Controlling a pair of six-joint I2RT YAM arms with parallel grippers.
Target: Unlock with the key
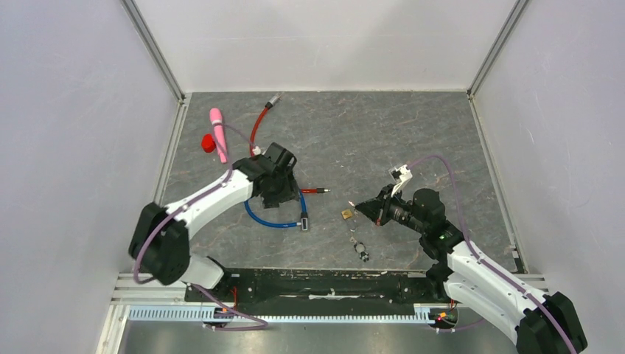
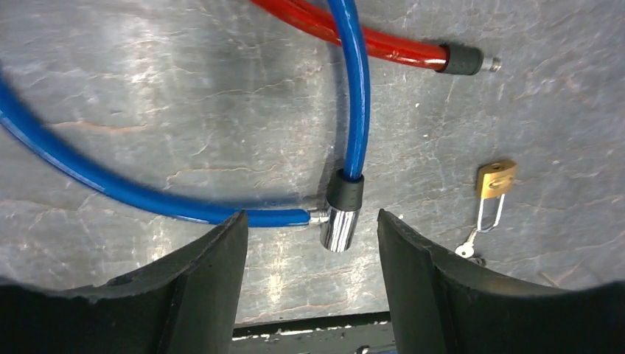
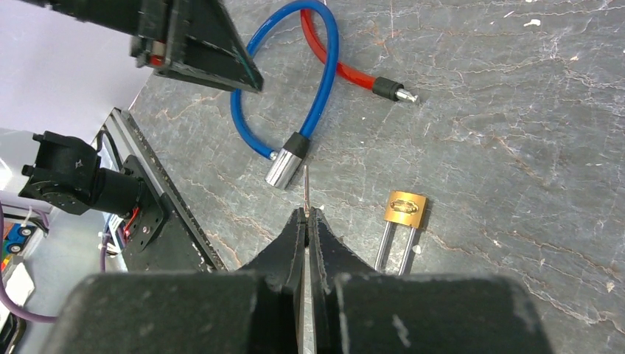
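Observation:
A blue cable lock point(image 1: 274, 220) lies looped on the table, ending in a black-collared silver cylinder point(image 2: 339, 228), which also shows in the right wrist view point(image 3: 284, 169). My left gripper point(image 2: 312, 221) hovers open just above that cylinder, holding nothing. My right gripper point(image 3: 306, 217) is shut on a thin key point(image 3: 305, 184). The key's blade is well away from the cylinder. A small brass padlock point(image 3: 404, 207) with a long shackle lies on the table below the key's tip, apart from both grippers.
A red cable point(image 2: 383, 46) passes under the blue loop, its metal tip near the padlock point(image 1: 346, 214). A ring with spare keys point(image 1: 361, 249) lies near the front edge. A pink tube point(image 1: 218, 133) and a red cap point(image 1: 208, 143) lie at the far left.

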